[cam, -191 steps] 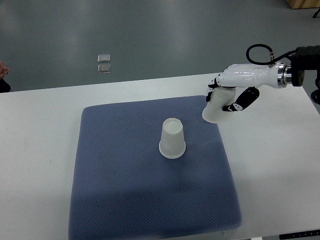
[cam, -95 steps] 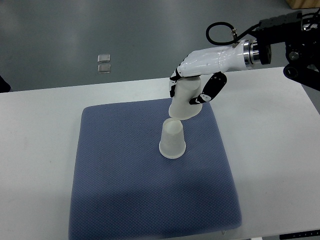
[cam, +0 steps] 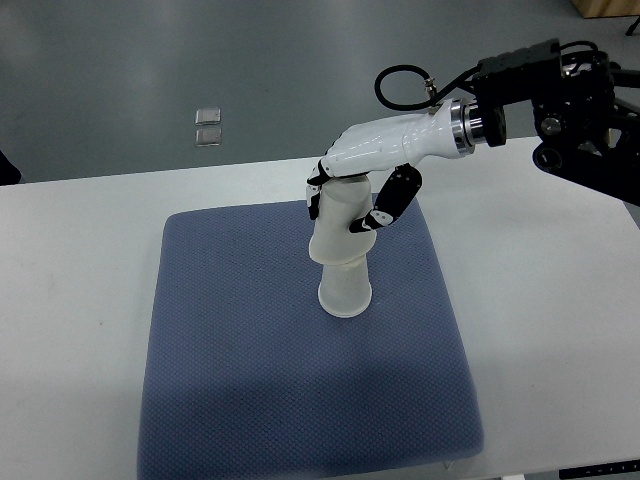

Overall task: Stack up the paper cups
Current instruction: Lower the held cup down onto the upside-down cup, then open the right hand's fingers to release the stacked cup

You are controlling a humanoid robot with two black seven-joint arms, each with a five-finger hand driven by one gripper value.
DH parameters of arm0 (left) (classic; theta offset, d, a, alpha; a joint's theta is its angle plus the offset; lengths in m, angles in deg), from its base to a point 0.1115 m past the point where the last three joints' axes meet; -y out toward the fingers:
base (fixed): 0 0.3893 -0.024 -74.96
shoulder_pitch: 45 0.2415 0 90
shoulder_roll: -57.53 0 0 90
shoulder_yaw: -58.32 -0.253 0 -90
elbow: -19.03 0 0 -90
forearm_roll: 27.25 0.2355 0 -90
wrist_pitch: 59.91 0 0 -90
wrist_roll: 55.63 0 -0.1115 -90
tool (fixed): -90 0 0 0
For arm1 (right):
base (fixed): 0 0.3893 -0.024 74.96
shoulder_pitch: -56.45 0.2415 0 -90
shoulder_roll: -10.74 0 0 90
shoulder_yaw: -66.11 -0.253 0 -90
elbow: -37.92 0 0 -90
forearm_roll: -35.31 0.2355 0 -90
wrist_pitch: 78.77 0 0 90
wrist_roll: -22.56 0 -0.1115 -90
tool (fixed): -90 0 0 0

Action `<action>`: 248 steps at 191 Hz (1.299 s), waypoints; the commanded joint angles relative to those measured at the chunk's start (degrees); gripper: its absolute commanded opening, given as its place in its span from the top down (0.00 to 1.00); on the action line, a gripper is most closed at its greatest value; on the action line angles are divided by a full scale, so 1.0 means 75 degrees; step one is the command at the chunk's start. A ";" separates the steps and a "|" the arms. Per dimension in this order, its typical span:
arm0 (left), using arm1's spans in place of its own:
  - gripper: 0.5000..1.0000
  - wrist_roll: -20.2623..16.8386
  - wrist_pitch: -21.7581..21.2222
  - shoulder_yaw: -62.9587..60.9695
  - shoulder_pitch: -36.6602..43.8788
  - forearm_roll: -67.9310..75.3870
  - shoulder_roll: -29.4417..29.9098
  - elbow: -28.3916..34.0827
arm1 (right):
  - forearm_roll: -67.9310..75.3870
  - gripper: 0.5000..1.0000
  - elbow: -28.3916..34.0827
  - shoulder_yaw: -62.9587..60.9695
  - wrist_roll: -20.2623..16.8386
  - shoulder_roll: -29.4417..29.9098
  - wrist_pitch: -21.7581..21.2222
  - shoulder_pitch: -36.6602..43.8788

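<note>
An upturned cup [cam: 340, 222] is held in the right hand [cam: 362, 185], fingers wrapped round it, directly over a second upturned cup [cam: 345, 291] standing mid-mat [cam: 230, 350]. The held cup is tilted, its mouth over the lower cup's top. It should be squared upright before being pressed straight down and released. How far the cups overlap cannot be made out. The left arm is not seen.
</note>
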 commanded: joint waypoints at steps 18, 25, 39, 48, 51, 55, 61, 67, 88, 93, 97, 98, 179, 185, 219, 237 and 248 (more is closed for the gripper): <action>0.00 -0.0001 0.0003 0.0000 0.0004 0.0000 0.0000 0.0000 | -0.0024 0.74 -0.0013 0.0000 0.0001 0.0092 0.0012 -0.0209; 0.00 -0.0001 0.0003 0.0000 0.0004 0.0000 0.0000 0.0000 | -0.0024 0.74 -0.0024 0.0000 0.0001 0.0127 0.0012 -0.0233; 0.00 -0.0001 0.0003 0.0000 0.0004 0.0000 0.0000 0.0000 | -0.0024 0.74 -0.0048 0.0000 -0.0011 0.0139 0.0047 -0.0256; 0.00 -0.0001 0.0003 0.0000 0.0004 0.0000 0.0000 0.0000 | -0.0024 0.74 -0.0060 0.0000 -0.0011 0.0151 0.0059 -0.0291; 0.00 -0.0001 -0.0009 0.0000 0.0004 0.0000 0.0000 0.0000 | -0.0024 0.74 -0.0071 0.0000 -0.0011 0.0151 0.0059 -0.0303; 0.00 -0.0001 0.0003 0.0000 -0.0008 0.0000 0.0000 0.0000 | -0.0024 0.74 -0.0083 0.0000 -0.0011 0.0163 0.0071 -0.0315; 0.00 -0.0001 0.0003 0.0000 0.0004 0.0000 0.0000 0.0000 | -0.0024 0.74 -0.0095 0.0000 -0.0011 0.0163 0.0082 -0.0326; 0.00 -0.0001 0.0003 0.0000 0.0004 0.0000 0.0000 0.0000 | -0.0024 0.74 -0.0106 0.0000 -0.0011 0.0174 0.0082 -0.0326; 0.00 -0.0001 -0.0009 0.0000 0.0004 0.0000 0.0000 0.0000 | -0.0035 0.74 -0.0142 0.0000 -0.0011 0.0303 0.0071 -0.0326; 0.00 -0.0001 0.0003 0.0000 0.0004 0.0000 0.0000 0.0000 | -0.0035 0.74 -0.0142 0.0000 -0.0011 0.0315 0.0082 -0.0338; 0.00 -0.0001 0.0003 0.0000 -0.0008 0.0000 0.0000 0.0000 | -0.0035 0.74 -0.0153 -0.0012 -0.0011 0.0315 0.0082 -0.0350; 0.00 -0.0001 0.0003 0.0000 -0.0008 0.0000 0.0000 0.0000 | -0.0035 0.74 -0.0153 -0.0012 -0.0011 0.0315 0.0082 -0.0350; 0.00 -0.0001 -0.0009 0.0000 -0.0008 0.0000 0.0000 0.0000 | -0.0082 0.74 -0.0388 -0.0047 0.0001 0.0479 0.0118 -0.0549; 0.00 -0.0001 0.0003 0.0000 -0.0008 0.0000 0.0000 0.0000 | -0.0082 0.74 -0.0423 -0.0047 0.0013 0.0479 0.0118 -0.0572; 0.00 -0.0001 0.0003 0.0000 0.0003 0.0000 0.0000 0.0000 | -0.0094 0.73 -0.0434 -0.0070 0.0013 0.0538 0.0129 -0.0783; 0.00 -0.0001 0.0003 0.0000 0.0004 0.0000 0.0000 0.0000 | -0.0094 0.70 -0.0435 -0.0070 0.0001 0.0573 0.0153 -0.0807; 0.00 -0.0001 0.0003 0.0000 0.0004 0.0000 0.0000 0.0000 | -0.0082 0.54 -0.0435 -0.0070 0.0001 0.0608 0.0270 -0.0877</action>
